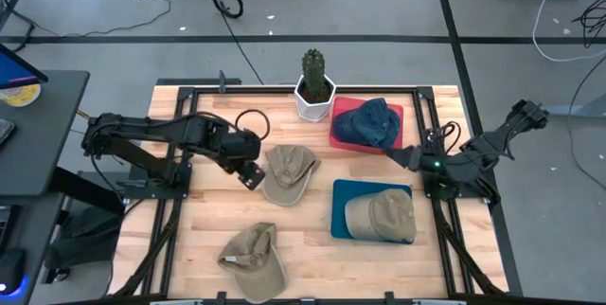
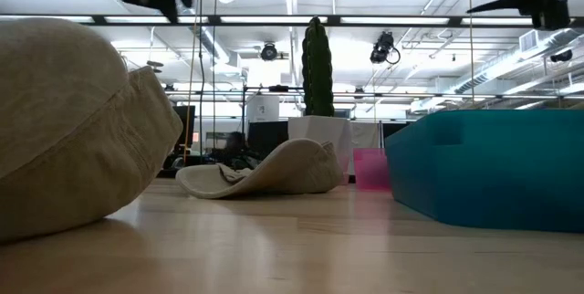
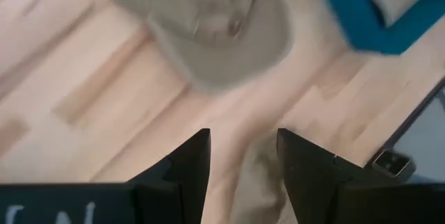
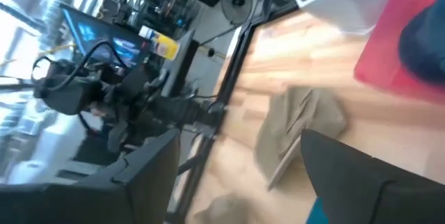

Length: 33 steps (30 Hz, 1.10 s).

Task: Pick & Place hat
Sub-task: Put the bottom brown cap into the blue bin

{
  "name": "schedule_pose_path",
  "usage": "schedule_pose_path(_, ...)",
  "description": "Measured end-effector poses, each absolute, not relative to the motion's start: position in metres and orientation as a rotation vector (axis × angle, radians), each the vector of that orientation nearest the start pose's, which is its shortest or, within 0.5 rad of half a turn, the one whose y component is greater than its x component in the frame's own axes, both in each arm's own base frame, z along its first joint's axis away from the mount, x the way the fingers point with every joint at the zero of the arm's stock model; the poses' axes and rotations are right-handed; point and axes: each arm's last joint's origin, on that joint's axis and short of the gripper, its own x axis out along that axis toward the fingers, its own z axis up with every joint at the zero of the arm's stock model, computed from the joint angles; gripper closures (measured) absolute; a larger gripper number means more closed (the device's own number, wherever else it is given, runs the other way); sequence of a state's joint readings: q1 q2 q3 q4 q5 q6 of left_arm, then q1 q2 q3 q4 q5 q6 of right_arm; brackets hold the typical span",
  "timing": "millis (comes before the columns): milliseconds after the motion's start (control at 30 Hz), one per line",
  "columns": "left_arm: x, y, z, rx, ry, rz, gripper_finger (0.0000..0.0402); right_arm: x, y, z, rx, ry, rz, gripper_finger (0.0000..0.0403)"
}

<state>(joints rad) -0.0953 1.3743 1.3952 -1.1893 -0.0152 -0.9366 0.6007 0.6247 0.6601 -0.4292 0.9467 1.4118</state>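
Observation:
Three tan hats lie on the wooden table: one in the middle [image 1: 289, 172] [image 2: 265, 171] [image 3: 208, 22], one near the front edge [image 1: 254, 260] [image 2: 64, 120], and one resting in the teal tray [image 1: 379, 215]. A blue hat [image 1: 369, 123] lies on the pink tray. My left gripper [image 1: 251, 174] [image 3: 243, 158] hangs open, raised above the table just left of the middle hat. A strip of tan cloth [image 3: 257, 182] shows far below, between its fingers. My right gripper [image 1: 402, 156] [image 4: 250, 182] is open and raised between the two trays at the table's right side.
A cactus in a white pot [image 1: 315, 87] [image 2: 318, 66] stands at the far edge beside the pink tray [image 1: 343, 134] [image 2: 370, 168]. The teal tray [image 1: 346, 201] [image 2: 493, 166] sits right of centre. Bare wood lies between the middle hat and the front hat.

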Motion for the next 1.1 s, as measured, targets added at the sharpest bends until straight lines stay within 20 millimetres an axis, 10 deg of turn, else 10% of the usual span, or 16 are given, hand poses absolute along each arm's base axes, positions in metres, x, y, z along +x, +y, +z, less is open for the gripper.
schedule_pose_path(533,0.238,-0.056,0.261,-0.898,1.360,0.423,0.0232,0.132,0.059,0.284,0.989,0.129,-0.444,0.0104)
schedule_pose_path(1100,0.227,-0.075,0.174,-0.769,1.267,0.164,0.0231,0.137,0.054,0.283,0.950,0.196,-0.411,0.0104)
